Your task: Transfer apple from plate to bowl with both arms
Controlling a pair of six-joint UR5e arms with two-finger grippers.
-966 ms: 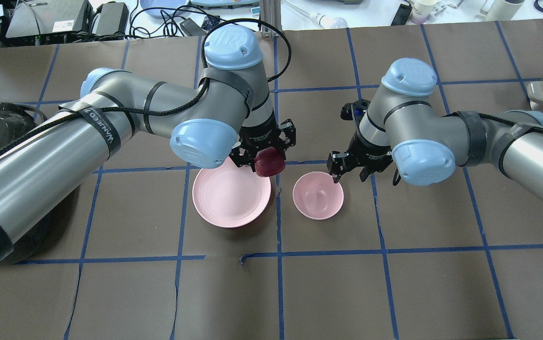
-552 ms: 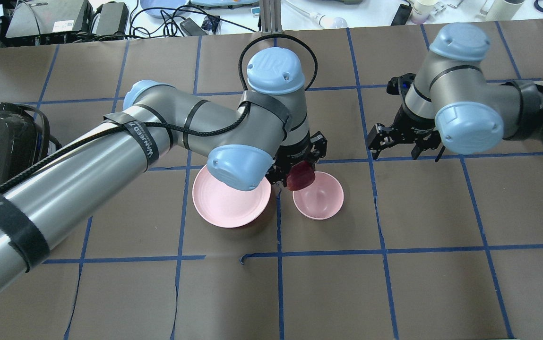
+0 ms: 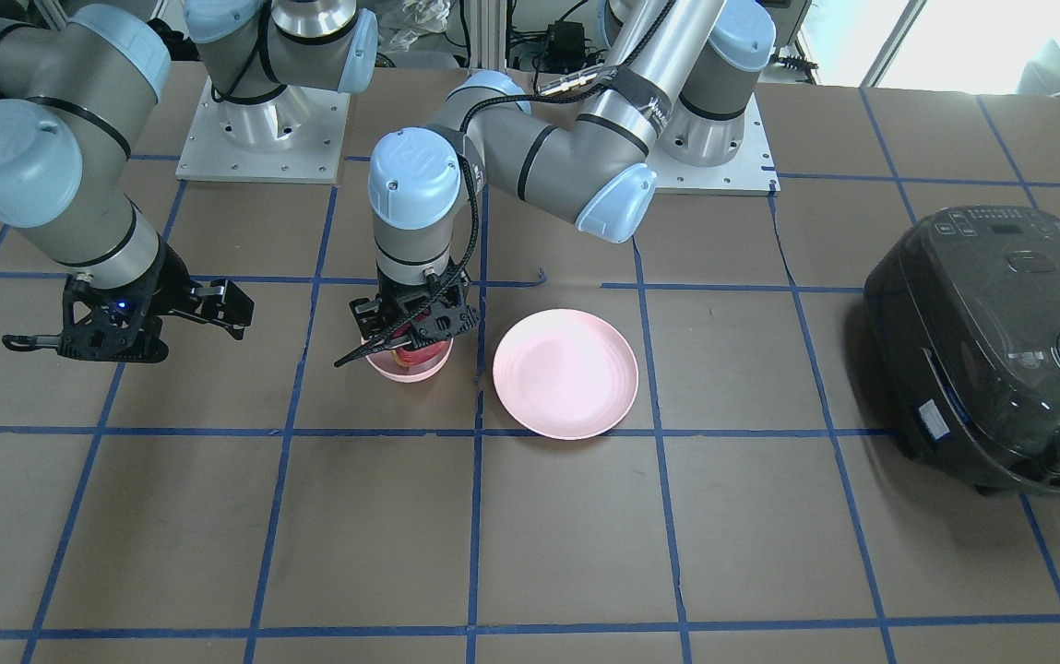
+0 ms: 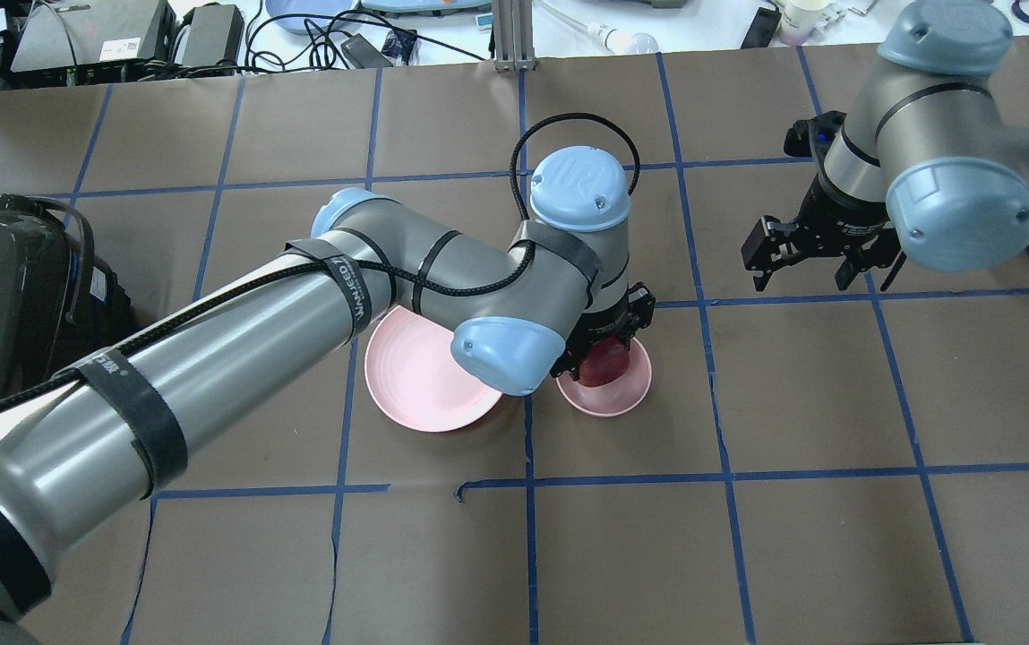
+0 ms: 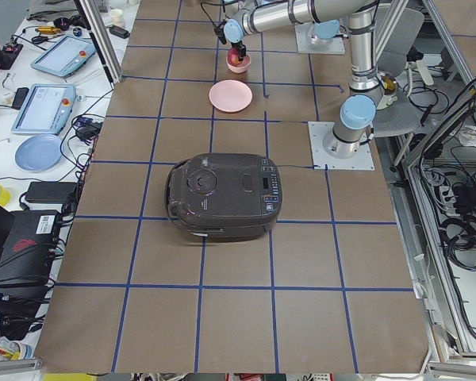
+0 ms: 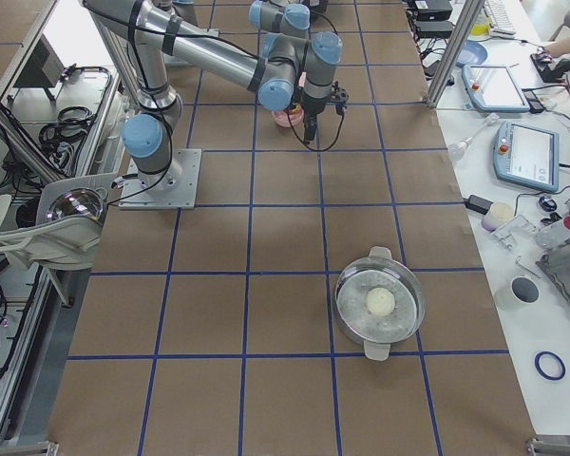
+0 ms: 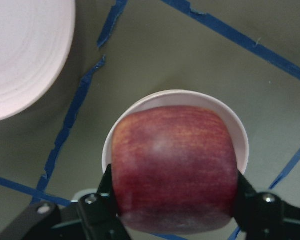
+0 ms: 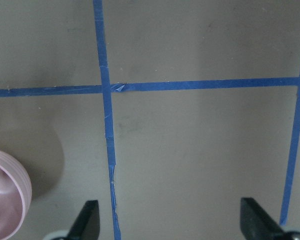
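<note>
Holding apple over bowl: placement step, by my reading.
Your left gripper clasped the apple; your right gripper stood wide, empty, at two o'clock. Next move likely needed: release.

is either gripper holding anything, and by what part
The left gripper clamps the apple by its opposite sides, over the bowl. The right gripper is open, empty.
</note>
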